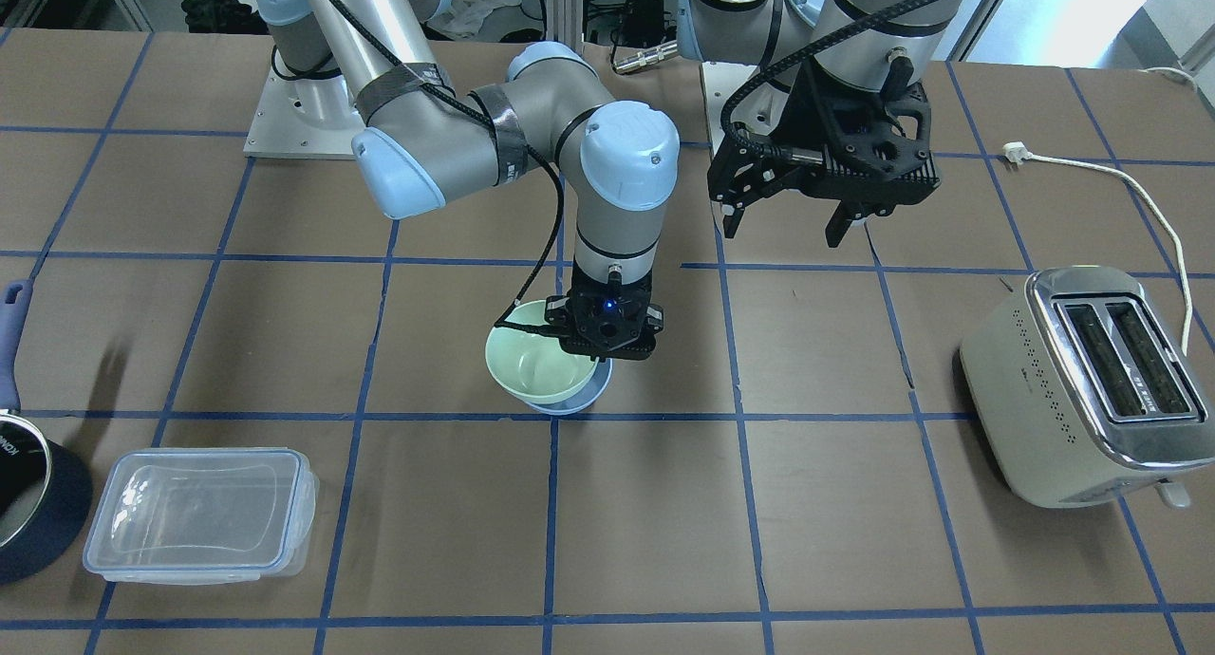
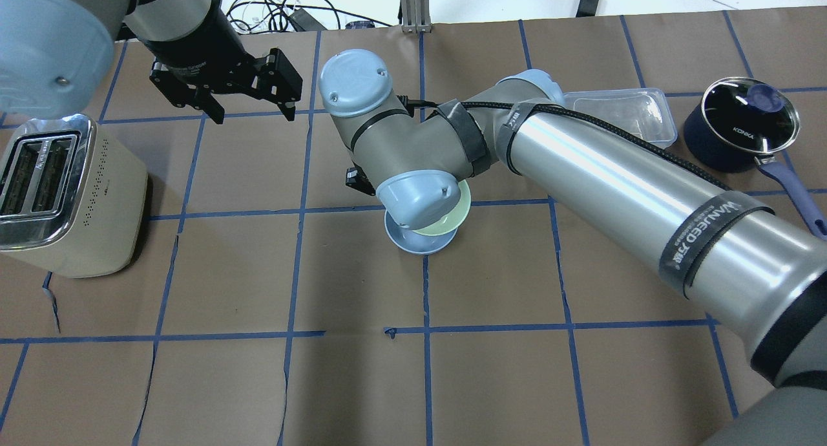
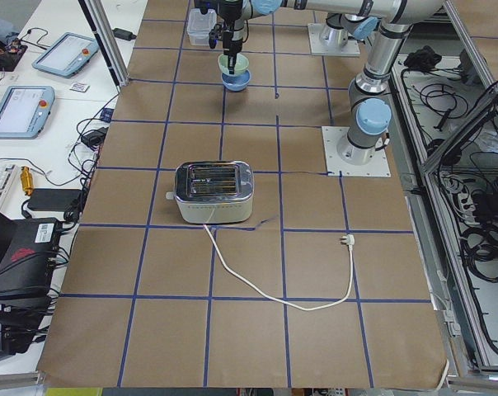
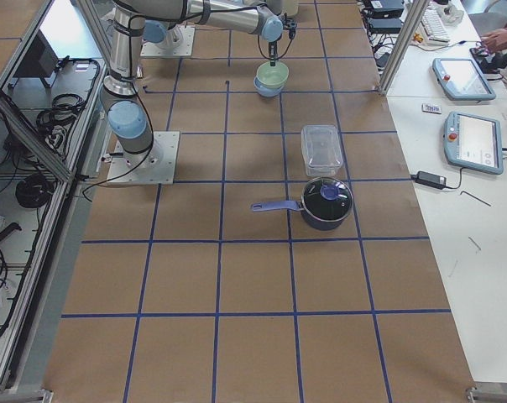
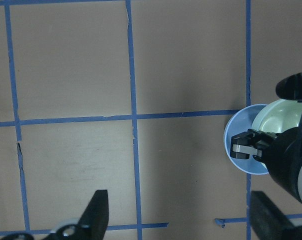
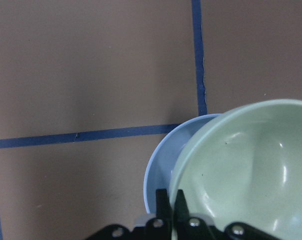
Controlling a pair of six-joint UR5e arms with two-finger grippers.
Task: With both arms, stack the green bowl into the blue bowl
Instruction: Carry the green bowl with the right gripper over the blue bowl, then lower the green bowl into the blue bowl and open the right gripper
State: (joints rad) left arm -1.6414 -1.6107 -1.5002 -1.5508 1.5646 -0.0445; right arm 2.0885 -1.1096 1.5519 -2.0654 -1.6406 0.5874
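The green bowl [image 1: 536,361] hangs tilted over the blue bowl [image 1: 570,406], which stands on the table near the middle. The green bowl covers most of it and sits off-centre. My right gripper [image 1: 598,356] is shut on the green bowl's rim; the right wrist view shows its fingers [image 6: 163,202] pinching the rim, with the green bowl [image 6: 241,165] over the blue bowl [image 6: 163,160]. I cannot tell whether the bowls touch. My left gripper [image 1: 783,228] is open and empty, high above the table and well away from the bowls. From its wrist both bowls [image 5: 241,135] show at the right edge.
A cream toaster [image 1: 1092,389] with a loose white cord [image 1: 1139,185] stands on my left side. A clear rectangular container [image 1: 199,513] and a dark lidded pot [image 1: 28,503] stand on my right side.
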